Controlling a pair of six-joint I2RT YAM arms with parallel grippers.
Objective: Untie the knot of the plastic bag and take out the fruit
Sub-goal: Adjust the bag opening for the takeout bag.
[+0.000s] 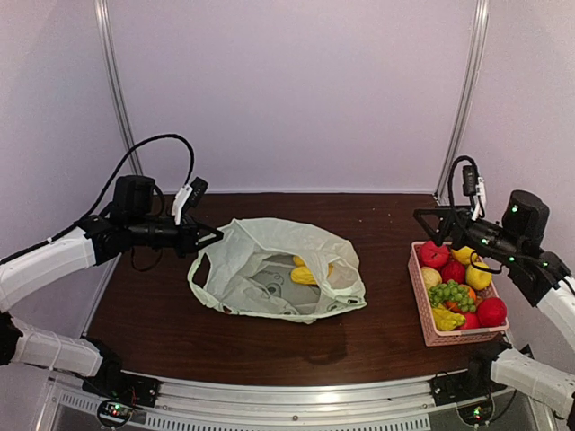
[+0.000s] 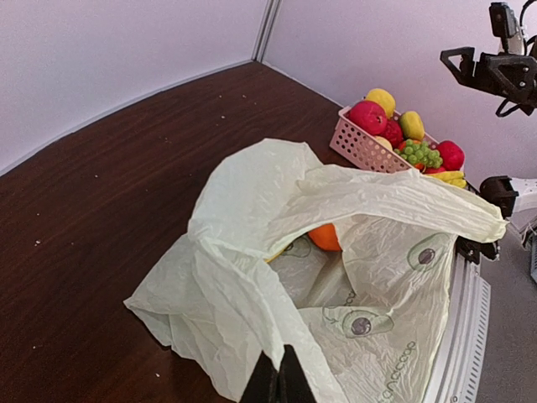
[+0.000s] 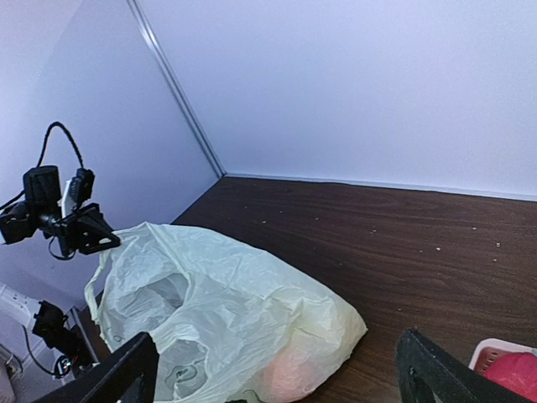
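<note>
The pale green plastic bag (image 1: 269,269) lies in the middle of the table, its mouth gaping toward the left arm. No knot shows in any view. Yellow fruit (image 1: 305,272) lies inside it, and an orange fruit (image 2: 325,238) shows through the opening. My left gripper (image 1: 216,236) is shut on the bag's left edge and holds it lifted; the wrist view shows thin plastic pinched between the closed tips (image 2: 278,374). My right gripper (image 1: 420,226) hovers open above the basket's far end, well right of the bag (image 3: 235,311), with nothing between its fingers (image 3: 126,374).
A pink slatted basket (image 1: 429,328) at the right holds red fruits, yellow fruits and a green grape bunch (image 1: 452,294). It also shows in the left wrist view as the basket (image 2: 357,147). The table's front rail runs in front of the bag.
</note>
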